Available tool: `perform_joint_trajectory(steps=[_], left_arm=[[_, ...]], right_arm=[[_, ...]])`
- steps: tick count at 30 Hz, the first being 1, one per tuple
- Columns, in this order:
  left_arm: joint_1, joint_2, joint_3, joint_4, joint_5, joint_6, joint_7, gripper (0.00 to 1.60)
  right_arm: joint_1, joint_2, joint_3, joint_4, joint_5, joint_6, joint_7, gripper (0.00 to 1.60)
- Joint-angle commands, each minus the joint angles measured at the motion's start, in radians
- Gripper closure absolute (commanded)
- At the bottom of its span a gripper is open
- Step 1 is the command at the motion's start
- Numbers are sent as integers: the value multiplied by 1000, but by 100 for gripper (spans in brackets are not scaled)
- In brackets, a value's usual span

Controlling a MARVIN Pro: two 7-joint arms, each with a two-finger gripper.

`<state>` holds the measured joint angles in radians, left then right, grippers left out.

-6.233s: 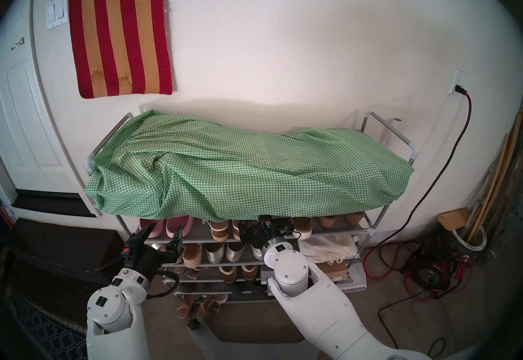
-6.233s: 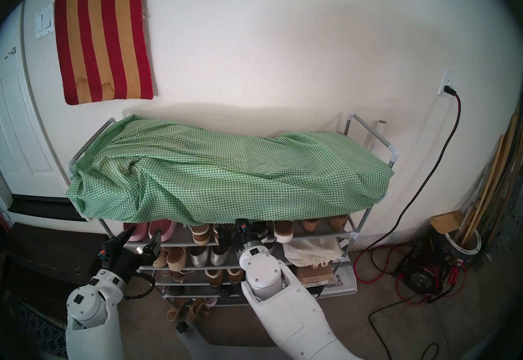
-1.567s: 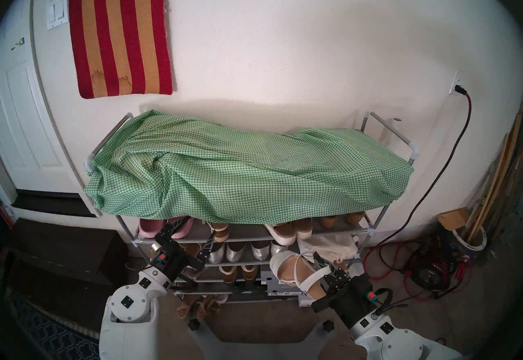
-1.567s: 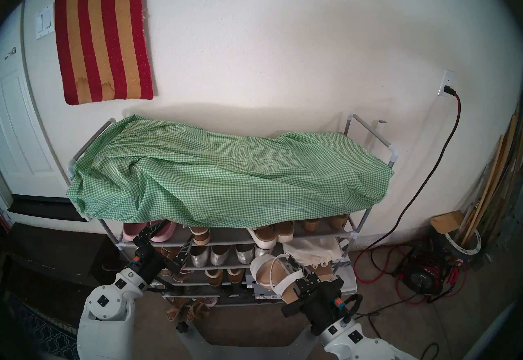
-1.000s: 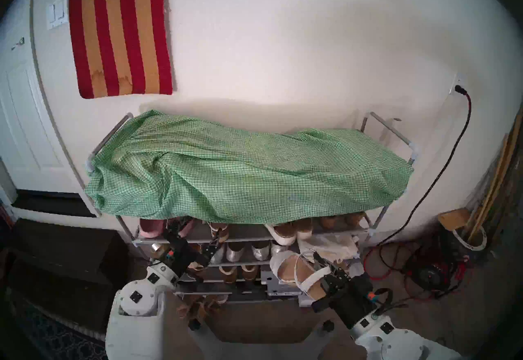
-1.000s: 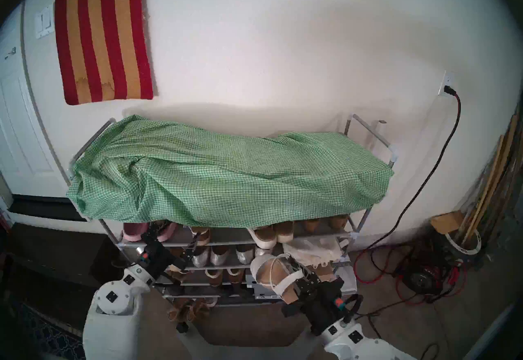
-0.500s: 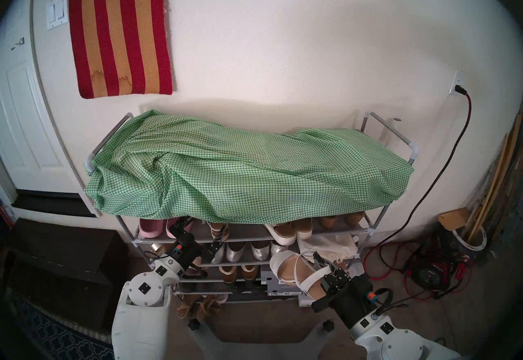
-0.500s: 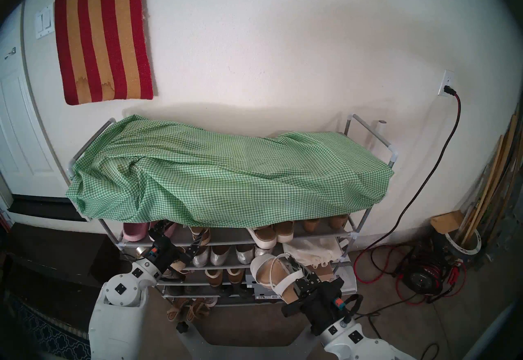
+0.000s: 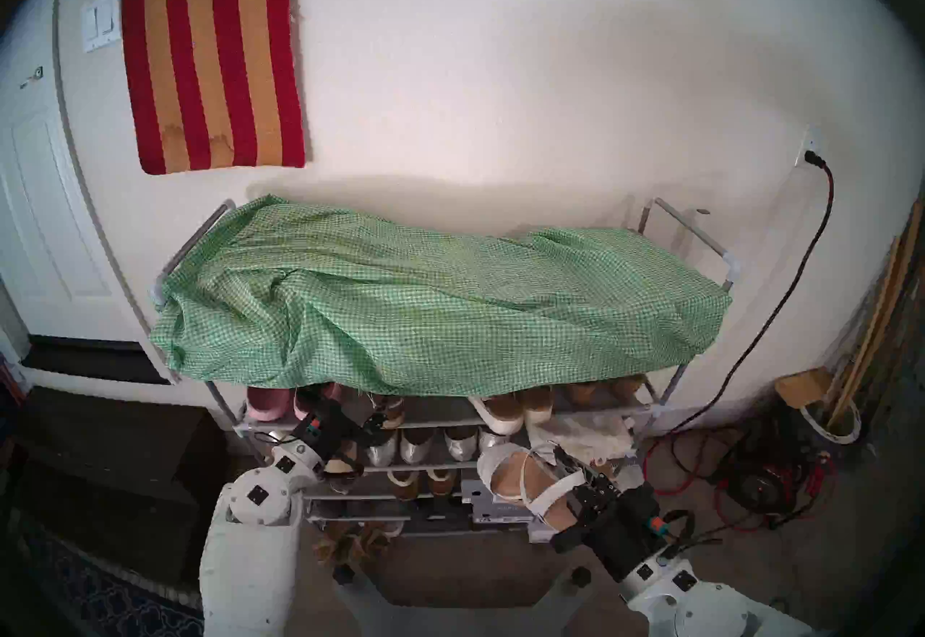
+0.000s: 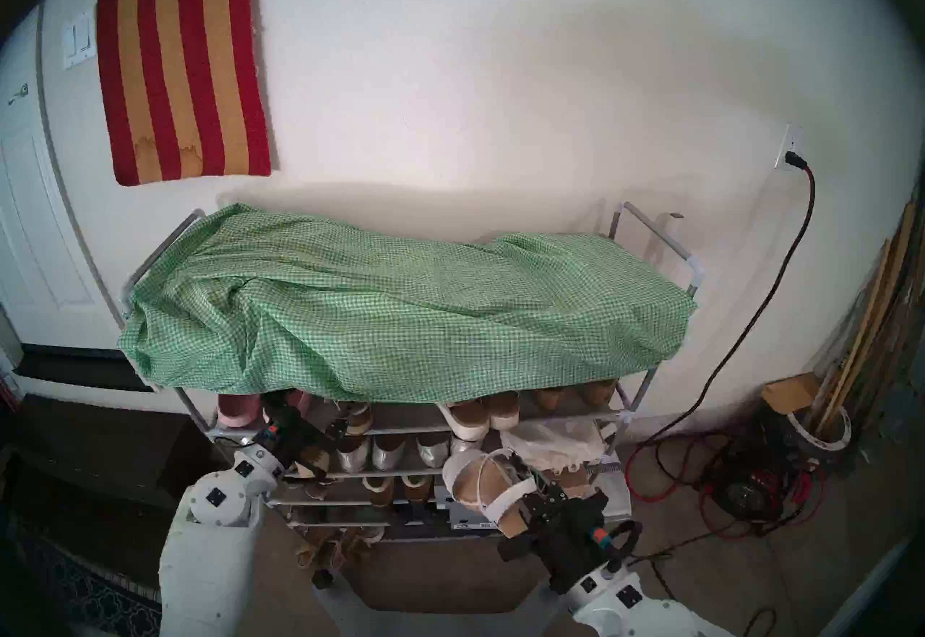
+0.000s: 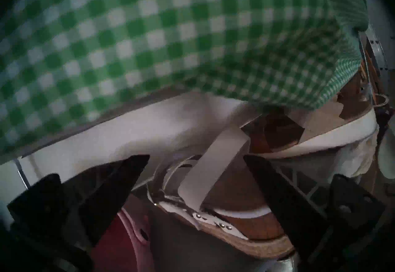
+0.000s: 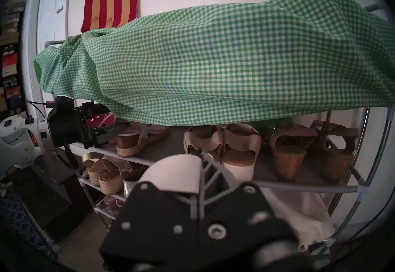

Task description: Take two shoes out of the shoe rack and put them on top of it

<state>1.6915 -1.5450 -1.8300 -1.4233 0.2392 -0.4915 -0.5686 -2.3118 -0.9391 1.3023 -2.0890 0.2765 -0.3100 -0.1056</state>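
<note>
A white-strapped wedge sandal (image 9: 525, 481) lies nearly level in front of the shoe rack (image 9: 645, 408), off its shelves, its long axis running from the heel at the right gripper (image 9: 575, 471) up and away to the toe, which points toward the rack's middle shelves. That gripper's jaws are pressed together on the sandal's heel end, the white strap against the fingers (image 12: 205, 181). The matching sandal (image 11: 224, 218) stands on the shelf just under the hanging green gingham cloth (image 9: 425, 300), its heel toward the robot and its toe toward the wall. The left gripper (image 11: 195, 179), jaws spread wide, reaches into that shelf with a finger on each side of the sandal's ankle strap, gripping nothing.
</note>
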Motion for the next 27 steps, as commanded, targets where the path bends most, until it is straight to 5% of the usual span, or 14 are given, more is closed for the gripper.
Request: perform_joint_trajectory(steps=[1, 7, 8, 9, 11, 21, 27], left_arm=[[-16, -2, 1, 11, -14, 13, -6, 0], [-37, 7, 2, 37, -30, 16, -19, 0], [-39, 9, 2, 39, -35, 14, -22, 43], [-41, 10, 2, 42, -37, 13, -25, 104], [-46, 11, 3, 52, -45, 0, -32, 160], [-33, 10, 1, 55, -74, -6, -67, 160], [47, 5, -17, -59, -141, 19, -121, 160]], right_arm=[[2, -6, -2, -15, 1, -5, -1, 160], [1, -9, 1, -15, 0, -4, 3, 160], [1, -10, 1, -15, 0, -4, 3, 160], [1, -10, 2, -15, -1, -4, 4, 160], [0, -11, 3, -15, -1, -3, 5, 160], [-2, -17, 6, -15, -3, -2, 10, 160], [-3, -20, 8, -15, -4, -2, 14, 160]])
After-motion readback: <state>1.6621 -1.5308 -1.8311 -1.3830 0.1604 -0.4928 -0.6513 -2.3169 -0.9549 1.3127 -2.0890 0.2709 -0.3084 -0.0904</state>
